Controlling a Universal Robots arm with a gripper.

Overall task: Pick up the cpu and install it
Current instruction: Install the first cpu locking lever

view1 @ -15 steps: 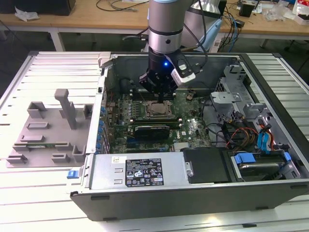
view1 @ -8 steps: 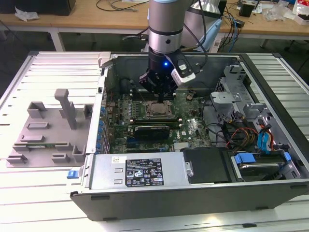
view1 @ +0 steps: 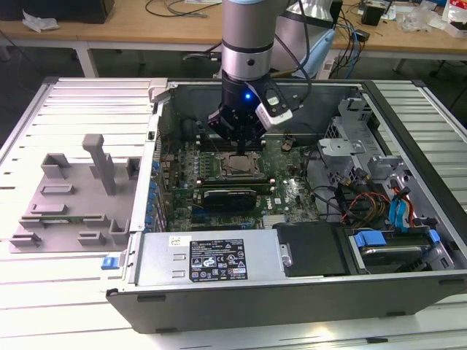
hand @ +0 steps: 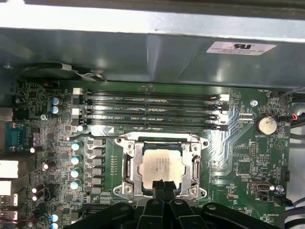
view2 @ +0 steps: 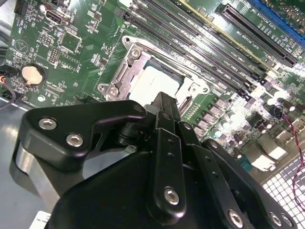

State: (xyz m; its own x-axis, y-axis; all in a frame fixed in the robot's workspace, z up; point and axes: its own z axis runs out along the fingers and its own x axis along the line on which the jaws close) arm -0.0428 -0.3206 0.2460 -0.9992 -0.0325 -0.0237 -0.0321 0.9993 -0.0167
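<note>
Silver-topped cpu (hand: 159,163) lying flat inside the socket frame (hand: 127,167), green motherboard (hand: 238,157) around the socket frame, gripper (hand: 162,184) clenched empty close above the socket frame

cpu (hand: 160,163) | near edge hidden by pincer (hand: 162,184) | pincer base cropped

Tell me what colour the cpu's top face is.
The cpu top is pale silver-grey metal with a dull sheen; it shows best in the first wrist view.
</note>
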